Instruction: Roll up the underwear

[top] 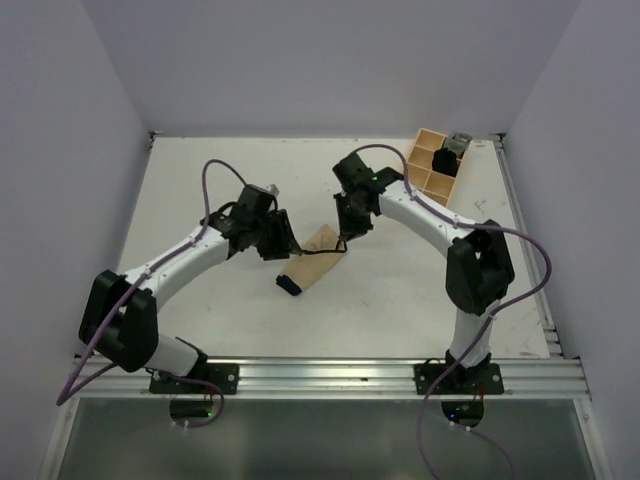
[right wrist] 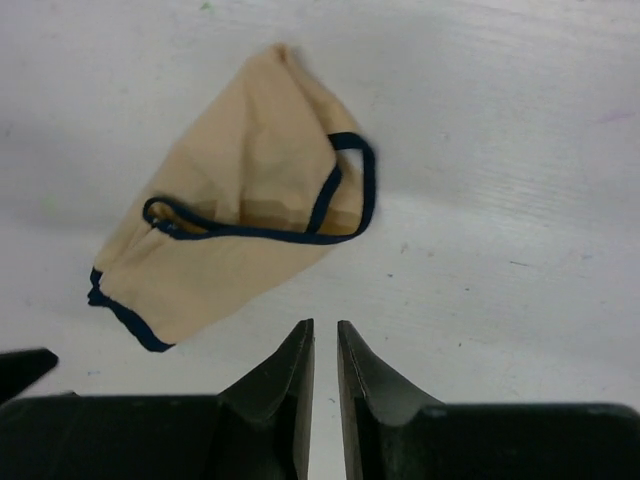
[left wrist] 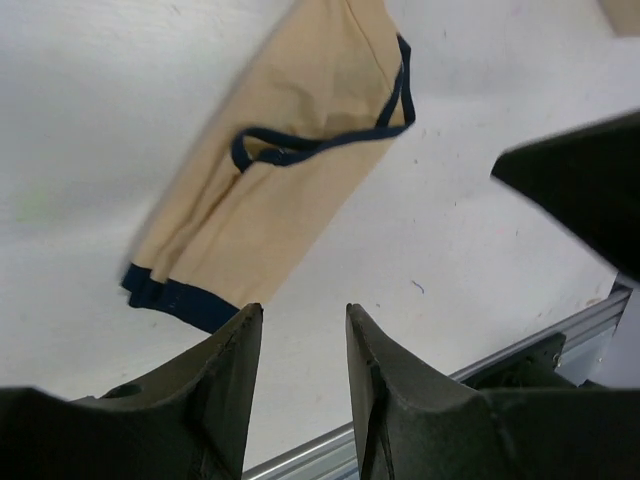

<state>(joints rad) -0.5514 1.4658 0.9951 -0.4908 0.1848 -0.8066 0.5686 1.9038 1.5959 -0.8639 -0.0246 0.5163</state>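
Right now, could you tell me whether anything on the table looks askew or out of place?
Only the underwear: it lies slantwise, loosely folded rather than rolled, with a loop of dark trim poking past one edge. Neither the left pincer nor the right pincer touches it.

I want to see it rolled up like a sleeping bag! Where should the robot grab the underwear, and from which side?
Probably the short dark-trimmed end, pinched from above by the left gripper, which is nearest it. The underwear lies flat on the table as a long folded strip, so starting at a short end lets it roll along its length.
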